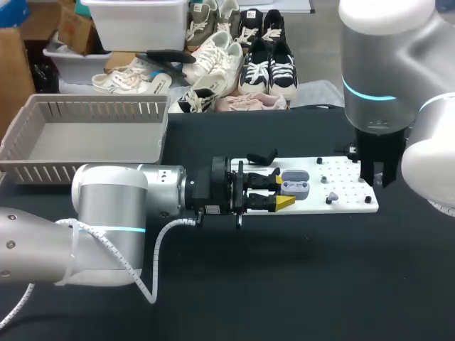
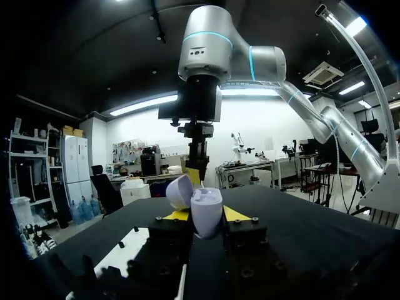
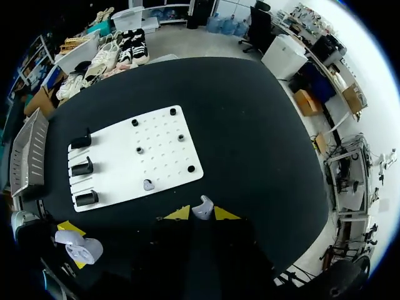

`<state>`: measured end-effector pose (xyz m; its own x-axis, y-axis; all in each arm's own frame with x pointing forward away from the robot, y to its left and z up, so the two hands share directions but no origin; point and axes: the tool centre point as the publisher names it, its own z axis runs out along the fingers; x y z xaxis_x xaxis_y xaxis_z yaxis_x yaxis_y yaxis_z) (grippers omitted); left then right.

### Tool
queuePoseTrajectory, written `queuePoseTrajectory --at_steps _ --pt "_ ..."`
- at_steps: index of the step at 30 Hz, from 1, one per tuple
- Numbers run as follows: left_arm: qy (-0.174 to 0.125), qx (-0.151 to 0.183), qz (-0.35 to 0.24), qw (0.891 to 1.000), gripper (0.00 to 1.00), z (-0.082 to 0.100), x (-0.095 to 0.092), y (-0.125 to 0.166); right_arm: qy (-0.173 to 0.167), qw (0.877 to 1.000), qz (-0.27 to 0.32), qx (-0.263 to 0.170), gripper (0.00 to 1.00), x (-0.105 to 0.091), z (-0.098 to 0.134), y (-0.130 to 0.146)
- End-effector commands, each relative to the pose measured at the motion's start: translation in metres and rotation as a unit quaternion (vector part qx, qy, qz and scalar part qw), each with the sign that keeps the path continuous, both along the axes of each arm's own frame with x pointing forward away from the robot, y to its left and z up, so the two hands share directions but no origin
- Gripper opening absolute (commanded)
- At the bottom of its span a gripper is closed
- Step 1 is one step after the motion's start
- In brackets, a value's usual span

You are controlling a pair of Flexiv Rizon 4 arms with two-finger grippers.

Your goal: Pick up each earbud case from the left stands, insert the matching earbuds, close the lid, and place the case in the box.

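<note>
Across the black matte worktop (image 1: pixel 298 284), a grey plastic box (image 1: pixel 92 110) with slatted walls sits at the far left corner. Beside it lies a flat white board (image 1: pixel 352 202) drilled with rows of small holes. Three black stands (image 3: pixel 81 167) line the board's left edge, and short black pegs (image 3: pixel 181 137) dot its right part.

My left hand (image 1: pixel 281 186) is held level over the left part of the board, its yellow-tipped fingers clamped from both sides on the earbud case (image 1: pixel 295 182). The case is a smooth, rounded shell of pale lilac-grey plastic with its lid swung open. One half faces up and shows two small dark spots.

My right hand (image 3: pixel 201 214) hangs over the right end of the board, well apart from the case. Its tips appear to be pressed against a small earbud (image 3: pixel 202 207) of the same pale plastic, though the contact is hard to make out. A second earbud (image 3: pixel 148 185) sits on one of the board's pegs.
</note>
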<state>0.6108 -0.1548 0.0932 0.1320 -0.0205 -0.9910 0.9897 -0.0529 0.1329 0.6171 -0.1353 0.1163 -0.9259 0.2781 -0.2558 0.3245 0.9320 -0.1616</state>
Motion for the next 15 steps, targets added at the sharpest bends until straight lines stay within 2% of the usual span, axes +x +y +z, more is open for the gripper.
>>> queuePoseTrajectory --at_steps 1,6,15 --pt "-0.001 -0.001 0.002 1.0 0.0 0.0 -0.001 0.0 -0.003 1.0 -0.01 0.006 0.0 -0.015 0.014 0.003" --pt "-0.001 -0.001 0.002 1.0 0.0 0.0 -0.001 0.0 -0.002 1.0 -0.014 0.007 0.0 -0.026 0.022 0.013" --pt "-0.001 -0.001 0.002 1.0 0.0 0.0 -0.001 0.0 -0.009 0.999 0.041 0.018 0.0 -0.049 0.029 0.046"
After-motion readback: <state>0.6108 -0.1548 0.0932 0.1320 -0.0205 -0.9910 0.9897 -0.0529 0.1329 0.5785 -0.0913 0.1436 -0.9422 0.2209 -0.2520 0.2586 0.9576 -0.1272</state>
